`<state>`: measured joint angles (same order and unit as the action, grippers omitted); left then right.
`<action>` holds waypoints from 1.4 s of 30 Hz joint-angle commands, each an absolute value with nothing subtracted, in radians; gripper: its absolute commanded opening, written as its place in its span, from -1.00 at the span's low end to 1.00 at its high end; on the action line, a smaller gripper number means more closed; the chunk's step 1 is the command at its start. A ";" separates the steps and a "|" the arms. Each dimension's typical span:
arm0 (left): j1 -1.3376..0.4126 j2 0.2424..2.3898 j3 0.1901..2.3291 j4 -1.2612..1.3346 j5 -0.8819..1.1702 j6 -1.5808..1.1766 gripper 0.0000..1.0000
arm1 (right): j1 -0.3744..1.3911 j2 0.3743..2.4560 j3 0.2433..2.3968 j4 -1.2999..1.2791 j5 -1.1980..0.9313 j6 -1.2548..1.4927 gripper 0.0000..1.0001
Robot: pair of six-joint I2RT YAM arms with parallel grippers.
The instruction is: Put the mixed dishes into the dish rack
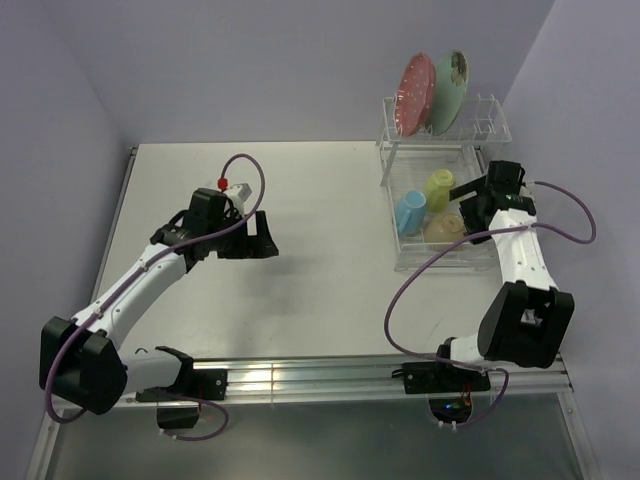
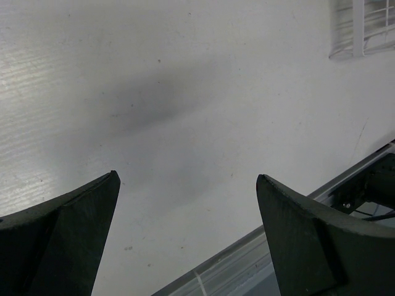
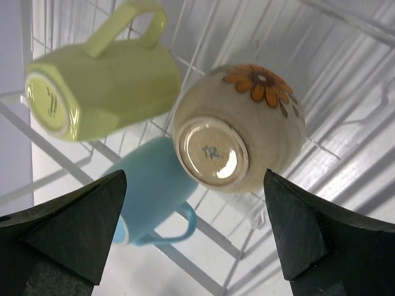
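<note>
Overall, one white matte table carries one white wire rack at its far right. Two round plates stand on edge, side by side, in the raised slots: pink plate, dotted, and mint plate, flowered. Three pieces lie close together in the lower basket. One cream bowl, rounded and glossy with an orange daisy, shows its foot to the right wrist camera. One yellow-green mug, faceted, stands upside down. One blue mug, smooth, stands likewise. Right gripper hovers over the basket, jaws apart, holding nothing. Left gripper hangs over bare table, jaws apart, empty.
</note>
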<state>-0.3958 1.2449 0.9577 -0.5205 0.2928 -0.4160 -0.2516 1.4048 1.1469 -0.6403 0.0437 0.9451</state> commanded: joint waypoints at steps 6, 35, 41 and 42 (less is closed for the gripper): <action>-0.391 1.135 0.905 -0.486 0.391 -0.486 0.99 | -0.258 1.188 1.013 -0.614 -0.064 0.876 0.99; -0.380 0.133 0.005 0.564 0.606 -1.541 0.99 | -0.040 -0.081 0.165 0.103 -0.804 1.076 0.99; -0.382 0.336 -0.196 1.233 0.586 -1.740 0.99 | -0.040 -0.109 -0.067 0.626 -0.891 1.340 0.99; -0.383 0.398 -0.196 1.273 0.604 -1.726 0.99 | -0.038 -0.088 -0.108 0.726 -0.891 1.395 0.99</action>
